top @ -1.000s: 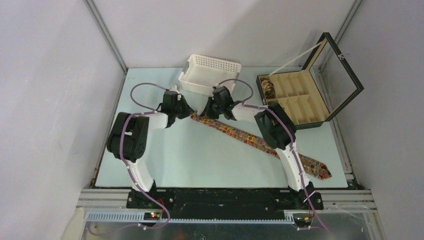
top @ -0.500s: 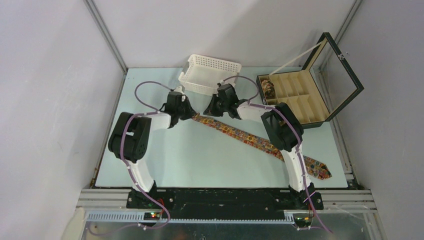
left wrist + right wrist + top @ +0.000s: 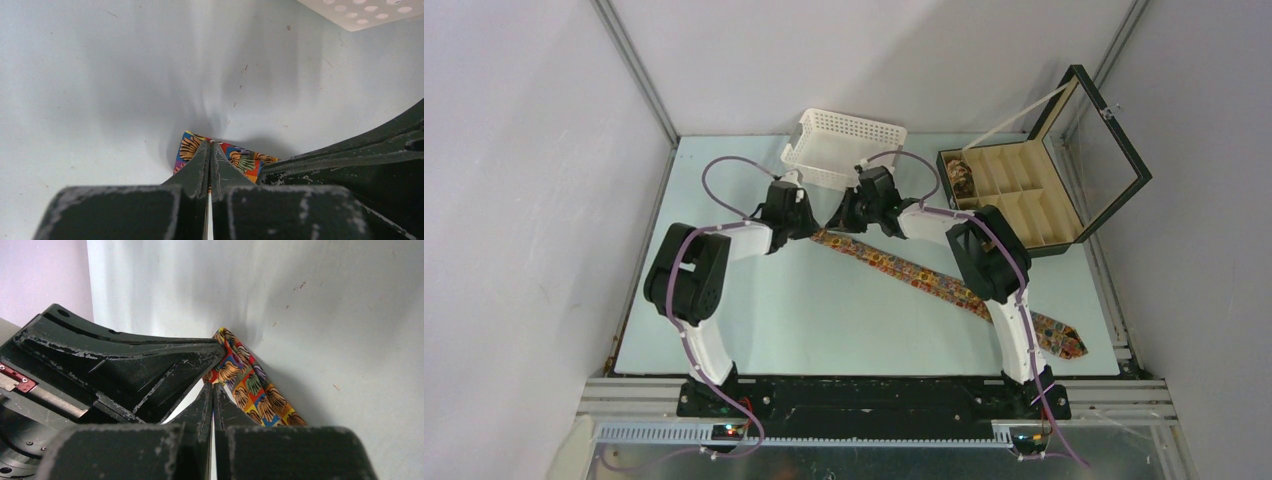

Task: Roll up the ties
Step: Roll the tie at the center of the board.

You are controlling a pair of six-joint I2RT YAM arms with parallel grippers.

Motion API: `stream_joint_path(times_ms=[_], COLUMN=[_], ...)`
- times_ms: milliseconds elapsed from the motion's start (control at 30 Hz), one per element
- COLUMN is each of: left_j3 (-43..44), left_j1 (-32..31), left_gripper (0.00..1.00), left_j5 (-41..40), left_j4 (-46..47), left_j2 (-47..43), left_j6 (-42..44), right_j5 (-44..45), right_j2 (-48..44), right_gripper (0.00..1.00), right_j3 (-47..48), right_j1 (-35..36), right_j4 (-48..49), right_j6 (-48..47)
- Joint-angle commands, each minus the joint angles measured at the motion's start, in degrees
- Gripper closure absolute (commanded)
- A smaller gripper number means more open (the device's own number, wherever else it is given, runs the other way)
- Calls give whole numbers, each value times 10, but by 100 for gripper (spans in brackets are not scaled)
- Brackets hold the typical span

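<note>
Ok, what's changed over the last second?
The left gripper slid slightly right, toward the right gripper, and the narrow end of the tie seems to have shifted slightly with it. The right gripper rose a little. Both stayed shut at that end; the tie's wide end, the basket and the box did not move.

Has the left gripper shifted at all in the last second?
Yes. The left gripper has moved slightly right in front of the white basket.
</note>
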Motion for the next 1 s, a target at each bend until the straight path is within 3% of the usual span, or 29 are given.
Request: stream_joint_path(times_ms=[0,867,967], left_j3=[24,27,29], left_j1=[-5,-7,-7], left_gripper=[100,99,93], left_j5=[-16,-29,-29], left_j4=[-14,-20,-22], left_j2=[11,5,-2], left_j6=[21,19,18], right_j5=[-19,-23,-23], right_j2=[5,60,64], right_gripper=[100,100,100], right_j3=[15,61,61], right_j1=[-1,13,13], right_j4=[24,-14,-15], right_j6=[4,-7,-7])
